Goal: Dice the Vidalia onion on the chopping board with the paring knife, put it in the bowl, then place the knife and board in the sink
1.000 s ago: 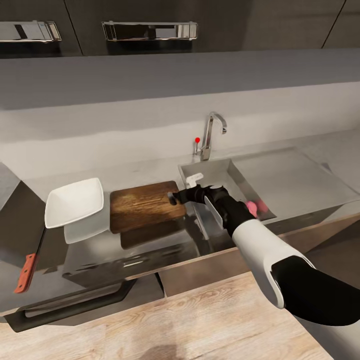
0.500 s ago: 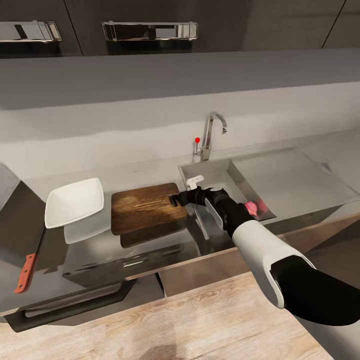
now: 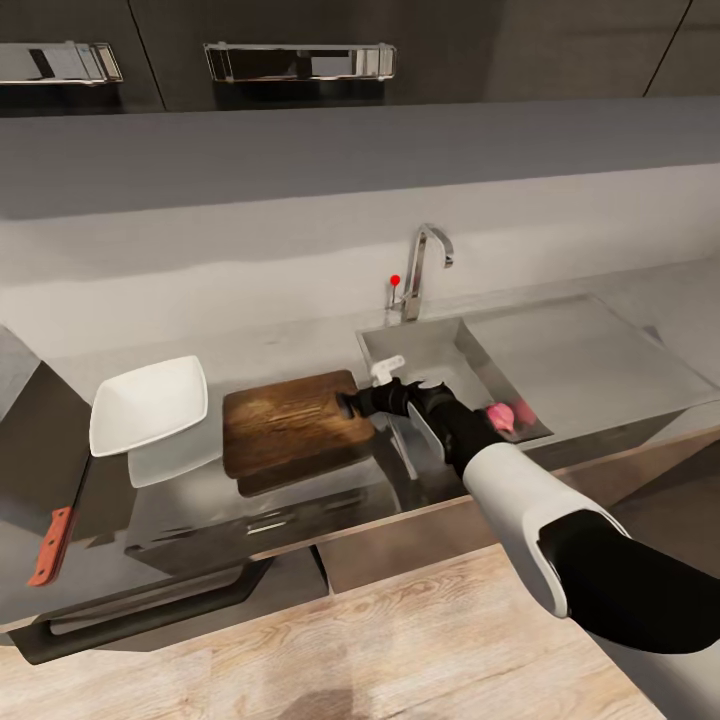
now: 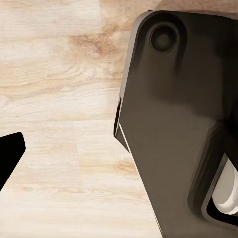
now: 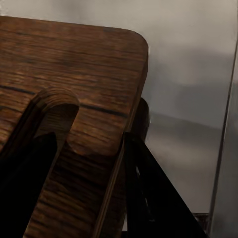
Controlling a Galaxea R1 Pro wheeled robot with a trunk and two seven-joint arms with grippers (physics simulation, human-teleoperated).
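Dark wood: your right gripper [image 3: 352,402] clamps the chopping board [image 3: 292,420] at its slot end. It has slid toward the counter's front edge, yet the Vidalia onion [image 3: 500,417] remains undiced in the sink.

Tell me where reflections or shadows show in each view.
Head view: the glossy countertop mirrors the chopping board and bowl as faint doubles below them. Right wrist view: the board's grain is sharp and warmly lit, while the right claw's fingers stay nearly black. Left wrist view: dark robot housing, with a shadow across its upper and right part.
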